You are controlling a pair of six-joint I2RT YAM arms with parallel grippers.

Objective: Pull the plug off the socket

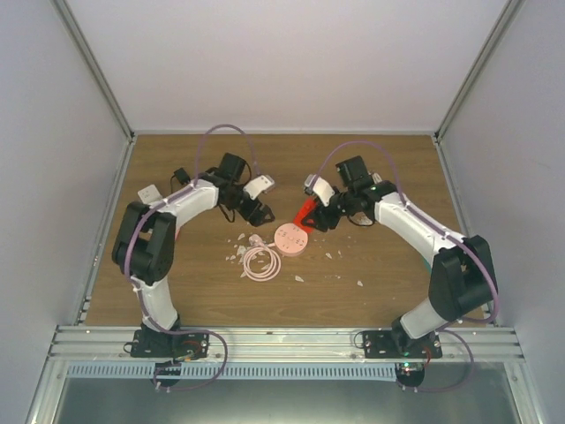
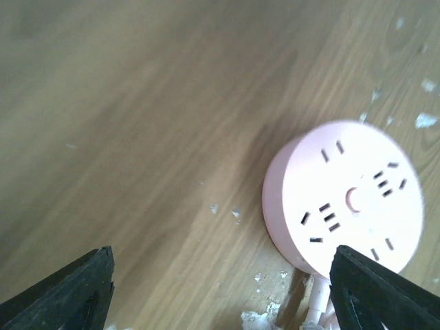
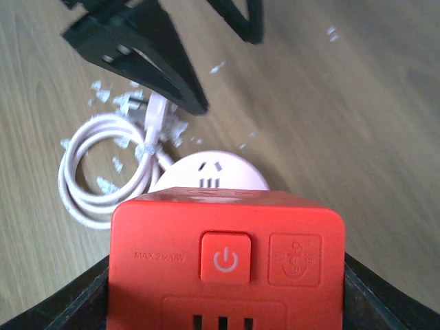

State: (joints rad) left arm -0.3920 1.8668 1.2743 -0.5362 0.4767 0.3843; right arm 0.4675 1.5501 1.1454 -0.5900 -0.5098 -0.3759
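The round pink socket (image 1: 290, 238) lies flat on the wooden table, and its face (image 2: 350, 199) shows only bare slots. The plug (image 1: 306, 213), a red block with a power button (image 3: 227, 261), hangs just above and behind the socket (image 3: 210, 172), apart from it. My right gripper (image 3: 227, 295) is shut on the plug, one black finger on each side. My left gripper (image 2: 221, 275) stands open just left of the socket with only bare table between its fingers (image 2: 75, 289). Its right finger overlaps the socket's rim in the left wrist view.
The socket's white cable (image 1: 261, 263) lies coiled on the table in front of the left gripper (image 1: 256, 212). Small white scraps (image 1: 238, 252) are scattered around the socket. White walls enclose the table on three sides.
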